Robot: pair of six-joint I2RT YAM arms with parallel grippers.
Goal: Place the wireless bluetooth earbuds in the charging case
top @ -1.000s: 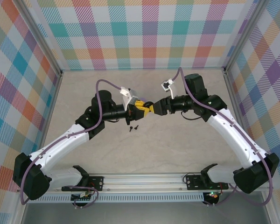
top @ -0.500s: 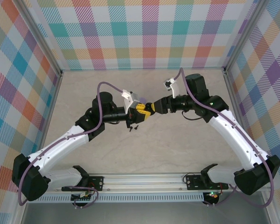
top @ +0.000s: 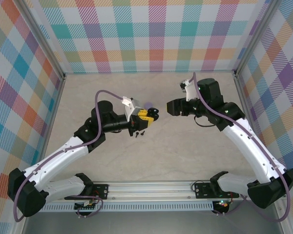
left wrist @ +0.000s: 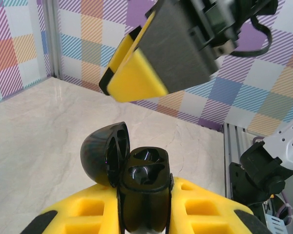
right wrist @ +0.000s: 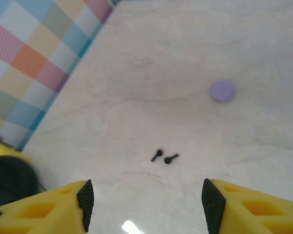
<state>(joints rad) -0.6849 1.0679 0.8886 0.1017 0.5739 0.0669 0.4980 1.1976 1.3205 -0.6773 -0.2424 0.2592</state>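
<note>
Marbled beige tabletop (top: 195, 151), plaid walls (top: 156, 34). Right gripper (top: 169, 106), jaws apart and empty, has drawn back from left gripper (top: 145, 115), which clamps a glossy black case (left wrist: 144, 187), domed lid open. Two tiny stemmed black earbuds (right wrist: 157, 154) lie on the tabletop nearby; a matte lavender disc (right wrist: 221, 90) lies beyond.

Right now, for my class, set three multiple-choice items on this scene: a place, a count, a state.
1. Where do the black earbuds lie? A in the charging case; B on the table; C against the wall.
2. How many black earbuds are there? A one; B two; C four.
3. The lid of the charging case held by the left gripper is: A open; B shut; C missing.
Answers: B, both rest on bare tabletop; B, a pair lies side by side; A, the lid is swung back from the body.
</note>
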